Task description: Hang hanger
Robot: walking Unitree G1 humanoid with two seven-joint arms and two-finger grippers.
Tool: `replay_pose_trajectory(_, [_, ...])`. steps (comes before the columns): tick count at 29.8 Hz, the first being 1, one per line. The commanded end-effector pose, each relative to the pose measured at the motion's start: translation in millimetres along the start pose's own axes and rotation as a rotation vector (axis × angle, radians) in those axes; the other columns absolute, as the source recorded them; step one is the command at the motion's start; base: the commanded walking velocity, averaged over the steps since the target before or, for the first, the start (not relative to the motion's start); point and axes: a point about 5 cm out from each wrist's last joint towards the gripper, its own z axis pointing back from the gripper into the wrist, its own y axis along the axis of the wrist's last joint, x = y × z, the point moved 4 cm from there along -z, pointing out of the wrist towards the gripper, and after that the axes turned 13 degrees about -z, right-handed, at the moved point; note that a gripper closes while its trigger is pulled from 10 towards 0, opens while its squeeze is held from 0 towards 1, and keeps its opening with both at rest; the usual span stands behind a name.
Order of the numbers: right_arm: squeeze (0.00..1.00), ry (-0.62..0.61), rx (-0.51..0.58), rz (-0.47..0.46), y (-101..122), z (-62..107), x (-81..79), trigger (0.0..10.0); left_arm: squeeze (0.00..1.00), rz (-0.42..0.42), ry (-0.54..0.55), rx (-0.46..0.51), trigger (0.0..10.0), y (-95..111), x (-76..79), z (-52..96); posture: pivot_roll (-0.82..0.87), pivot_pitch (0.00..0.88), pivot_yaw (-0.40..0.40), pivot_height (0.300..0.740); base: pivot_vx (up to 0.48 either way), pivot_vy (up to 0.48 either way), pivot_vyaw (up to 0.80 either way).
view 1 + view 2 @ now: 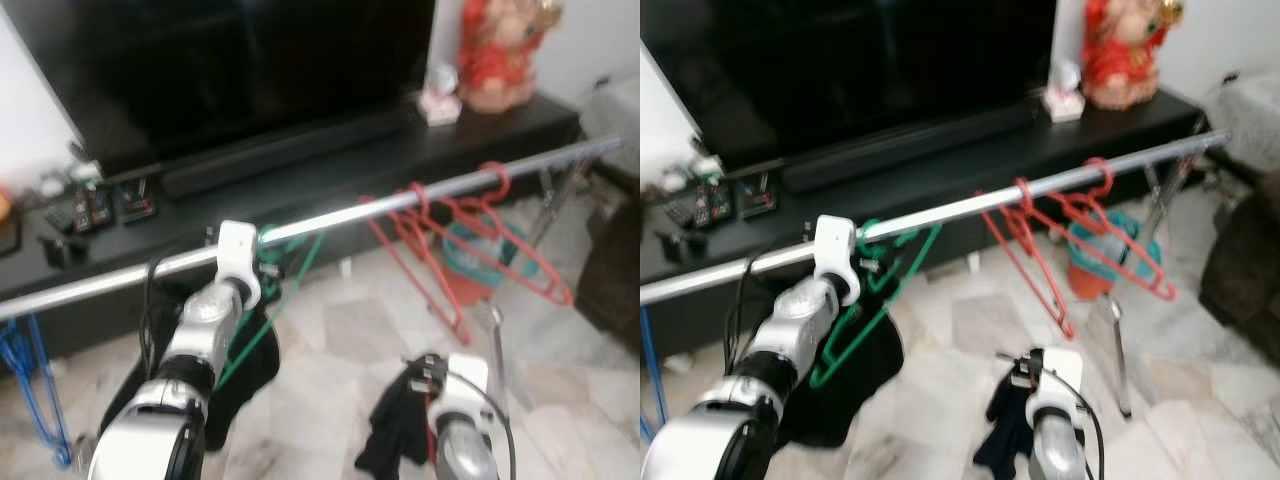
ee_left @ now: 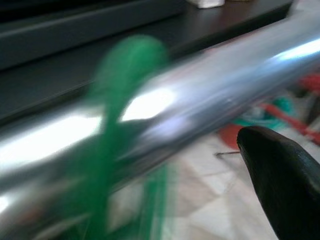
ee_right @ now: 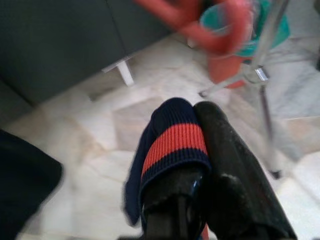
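Observation:
A green hanger (image 1: pixel 880 290) hangs by its hook on the silver rail (image 1: pixel 970 207), blurred as if swinging. Black cloth (image 1: pixel 245 370) hangs below it. My left gripper (image 1: pixel 868 262) is raised right at the rail beside the hook. It is open: in the left wrist view one black finger (image 2: pixel 285 185) stands well off to the side of the green hook (image 2: pixel 125 75). Lower down, above the floor, my right gripper (image 3: pixel 197 112) is shut on a navy cloth with a red stripe (image 3: pixel 172 140). Red hangers (image 1: pixel 470 240) hang further right on the rail.
Behind the rail runs a long black TV cabinet (image 1: pixel 330 170) with remotes (image 1: pixel 90 205) and a red figurine (image 1: pixel 500 50). A teal and red bucket (image 1: pixel 470 265) and a rack leg (image 1: pixel 497 345) stand at the right. Blue hangers (image 1: pixel 30 390) hang at far left; a dark seat (image 1: pixel 615 270) at right.

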Motion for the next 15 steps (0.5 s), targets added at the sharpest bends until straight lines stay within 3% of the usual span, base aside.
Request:
replay_pose_trajectory(1, [0.0,0.033,0.016,-0.015,3,-1.2,-14.2,10.0,0.0,-0.03,0.012,-0.002,10.0,0,-12.3,3.4,-0.01,0.001,0.101,0.74,0.0,0.0,0.0])
replay_pose_trajectory(15, [0.0,0.038,0.014,-0.013,3,-1.4,-14.2,10.0,0.0,-0.051,-0.017,-0.085,10.0,-15,-7.7,4.7,-0.01,0.005,0.095,0.74,0.0,0.0,0.0])
